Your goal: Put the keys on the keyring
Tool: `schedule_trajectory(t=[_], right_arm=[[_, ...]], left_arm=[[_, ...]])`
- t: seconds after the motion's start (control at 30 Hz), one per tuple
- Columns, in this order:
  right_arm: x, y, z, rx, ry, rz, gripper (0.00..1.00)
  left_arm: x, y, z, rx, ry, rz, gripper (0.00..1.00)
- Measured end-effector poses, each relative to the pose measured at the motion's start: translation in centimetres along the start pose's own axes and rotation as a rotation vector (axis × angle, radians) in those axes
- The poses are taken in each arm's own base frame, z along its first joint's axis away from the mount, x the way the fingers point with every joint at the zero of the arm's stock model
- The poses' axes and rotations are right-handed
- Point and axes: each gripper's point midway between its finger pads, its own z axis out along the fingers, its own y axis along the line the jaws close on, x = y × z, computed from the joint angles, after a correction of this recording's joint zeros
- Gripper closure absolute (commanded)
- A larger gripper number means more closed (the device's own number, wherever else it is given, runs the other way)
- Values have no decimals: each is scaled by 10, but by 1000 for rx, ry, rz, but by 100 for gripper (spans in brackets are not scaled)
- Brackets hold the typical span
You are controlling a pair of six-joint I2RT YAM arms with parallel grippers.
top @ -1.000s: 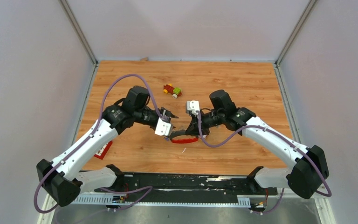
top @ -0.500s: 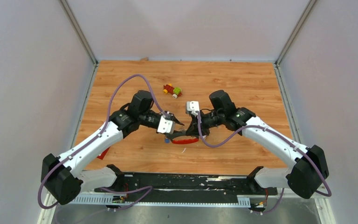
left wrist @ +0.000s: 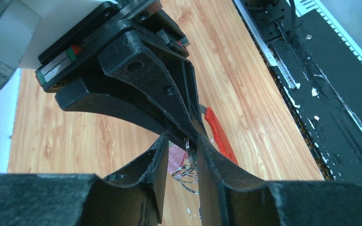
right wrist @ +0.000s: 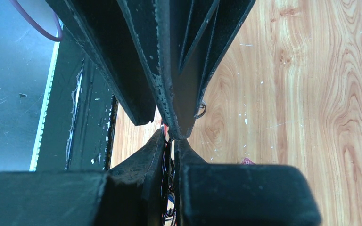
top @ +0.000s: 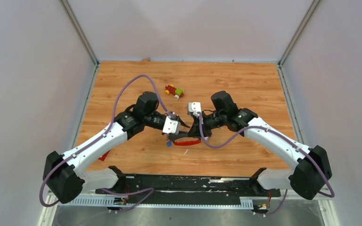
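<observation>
Left wrist view: the left gripper (left wrist: 182, 146) is flanking the thin metal keyring (left wrist: 187, 170) with narrow jaws, though its grip is unclear. Beyond, the right gripper (left wrist: 191, 132) is clamping it by its thin wire. Threading the blue-headed silver key (top: 168, 143), which is lying just beside the left gripper, is calling for slow, steady alignment.

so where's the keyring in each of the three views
top external: keyring sits just below the picture's centre, by the separate red crescent.
left wrist: keyring's wire rings are low in the middle, separate red crescent slanting down right of centre.
right wrist: keyring shows as wire rings between the jaws in the middle and a small loop just right of centre; a sliver of red showing.
shared landmark: black base rail at the table's near edge.
</observation>
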Motion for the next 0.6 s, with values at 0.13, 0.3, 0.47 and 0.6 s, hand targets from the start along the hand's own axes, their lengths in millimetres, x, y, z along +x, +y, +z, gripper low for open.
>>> schedule_trajectory(t=[0.13, 0.3, 0.47, 0.6], right_arm=[[0, 0, 0, 0, 0, 0, 100], [0, 0, 0, 0, 0, 0, 100], [0, 0, 0, 0, 0, 0, 100], [0, 0, 0, 0, 0, 0, 100]], left_arm=[[3, -1, 1, 6, 8, -5, 63], [6, -1, 1, 3, 19, -1, 65], [10, -1, 2, 5, 31, -3, 70], [15, -2, 4, 12, 41, -13, 75]])
